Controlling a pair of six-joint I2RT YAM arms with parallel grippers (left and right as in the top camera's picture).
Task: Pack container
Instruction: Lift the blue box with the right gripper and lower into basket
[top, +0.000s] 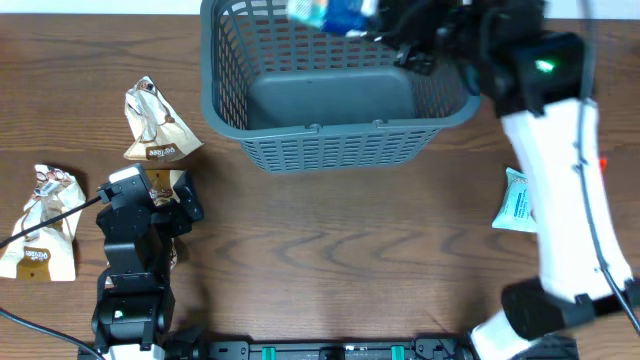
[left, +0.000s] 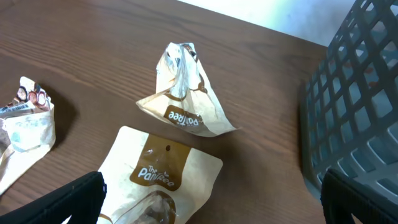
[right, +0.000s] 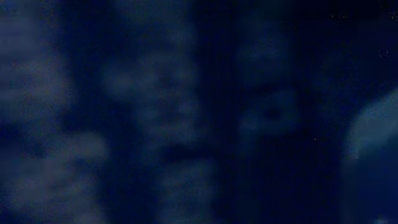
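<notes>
Right hand (top: 385, 35) grips a blue-and-white packet (top: 330, 12) above the large dark grey slotted plastic basket (top: 320, 128) at the worktop's far edge; lowering it inside before letting go looks wisest. Left hand (left: 211, 202) gapes wide.

A brown label on the flat pouch (left: 158, 177) reads "The Pantree". The crumpled pouch (left: 183, 102) beside it shows "Pantree" upside down.

Matt grey plastic container (top: 330, 150), glossy paper pouches (left: 186, 115), smooth wood-grain table (top: 350, 250)
</notes>
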